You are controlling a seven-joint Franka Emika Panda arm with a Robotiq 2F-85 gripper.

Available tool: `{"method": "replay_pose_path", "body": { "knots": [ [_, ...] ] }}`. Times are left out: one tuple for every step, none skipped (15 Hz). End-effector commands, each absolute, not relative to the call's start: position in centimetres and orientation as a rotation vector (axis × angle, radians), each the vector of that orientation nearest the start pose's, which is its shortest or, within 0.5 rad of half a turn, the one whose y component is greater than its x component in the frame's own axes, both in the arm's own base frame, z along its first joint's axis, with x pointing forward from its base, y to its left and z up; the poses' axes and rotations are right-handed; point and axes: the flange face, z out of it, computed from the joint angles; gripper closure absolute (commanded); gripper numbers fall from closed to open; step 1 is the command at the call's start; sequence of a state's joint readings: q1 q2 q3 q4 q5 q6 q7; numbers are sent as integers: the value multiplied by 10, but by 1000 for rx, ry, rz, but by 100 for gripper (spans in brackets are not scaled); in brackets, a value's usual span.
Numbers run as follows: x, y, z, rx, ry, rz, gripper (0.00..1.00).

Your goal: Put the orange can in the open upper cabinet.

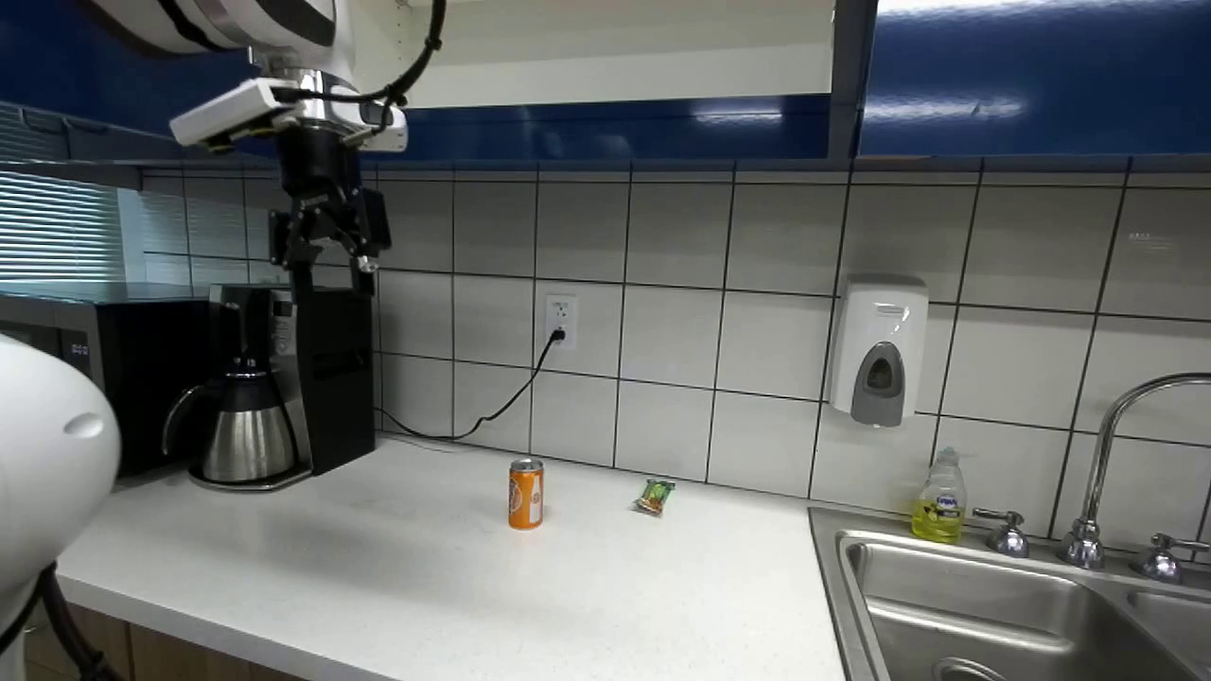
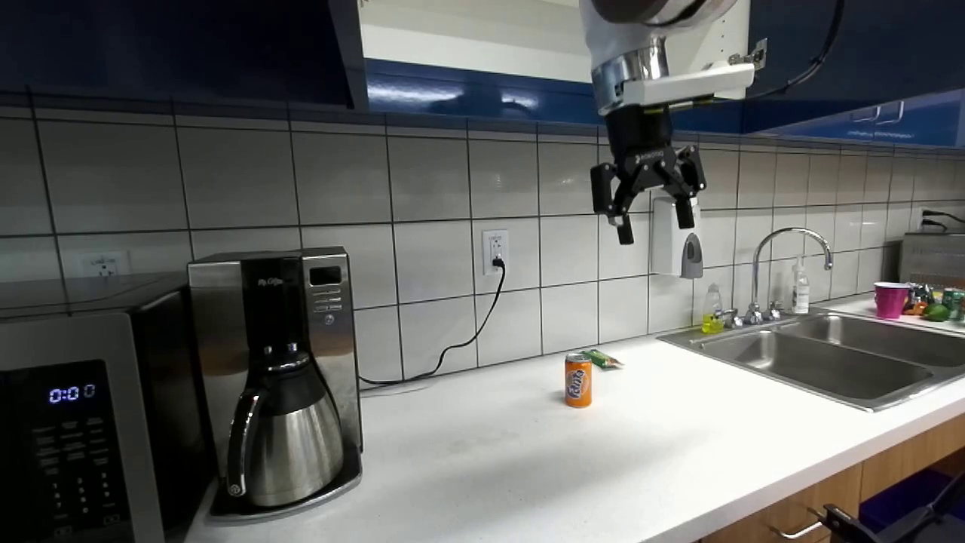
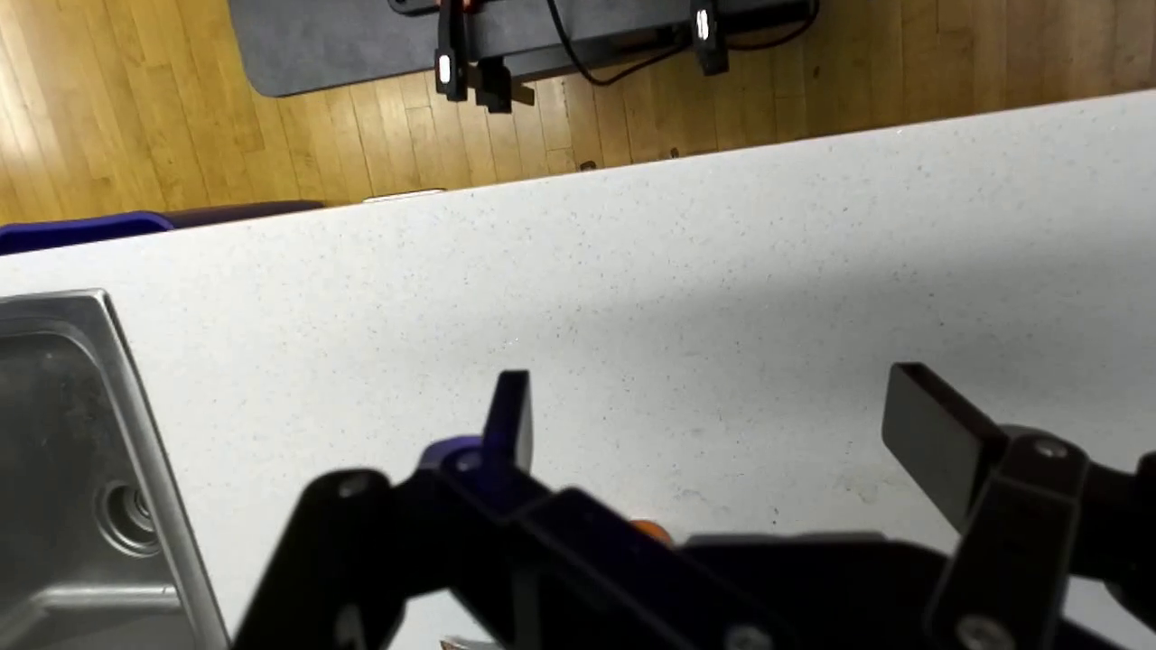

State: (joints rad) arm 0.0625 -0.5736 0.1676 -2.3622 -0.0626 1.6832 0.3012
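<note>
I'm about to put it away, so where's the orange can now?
In both exterior views, the orange can stands upright on the white counter, left of the green packet.

— How much of the orange can point(image 3: 652, 531) shows in the wrist view?
— Only an orange curve, lower in the picture than the gap between the fingers point(image 3: 935, 451); the black gripper point(image 3: 712, 388) hides the rest.
— And the open upper cabinet point(image 1: 615, 57)?
— Above the fingers, in both exterior views, it is cut by the top edge.
— Those small things point(image 2: 937, 312), far right of the fingers in an exterior view?
— A pink cup and some green cans, among others.
</note>
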Motion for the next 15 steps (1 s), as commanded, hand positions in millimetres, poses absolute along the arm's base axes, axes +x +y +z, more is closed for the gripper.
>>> {"method": "replay_pose_path", "body": {
  "knots": [
    [393, 56, 478, -3329, 148, 122, 0],
    [401, 50, 464, -3332, 150, 118, 0],
    [409, 43, 448, -3337, 145, 116, 0],
    [417, 38, 433, -3342, 141, 116, 0],
    [426, 34, 416, -3343, 138, 114, 0],
    [433, 30, 400, -3341, 141, 109, 0],
    [441, 27, 383, -3336, 136, 104, 0],
    [449, 26, 367, -3333, 126, 105, 0],
    [456, 26, 353, -3330, 118, 99, 0],
    [462, 26, 338, -3327, 106, 99, 0],
    [468, 26, 325, -3325, 96, 98, 0],
    [473, 26, 311, -3324, 92, 94, 0],
    [477, 25, 299, -3324, 89, 91, 0],
    [481, 24, 288, -3328, 79, 91, 0],
    [486, 22, 277, -3333, 72, 80, 0]
  ]
}}
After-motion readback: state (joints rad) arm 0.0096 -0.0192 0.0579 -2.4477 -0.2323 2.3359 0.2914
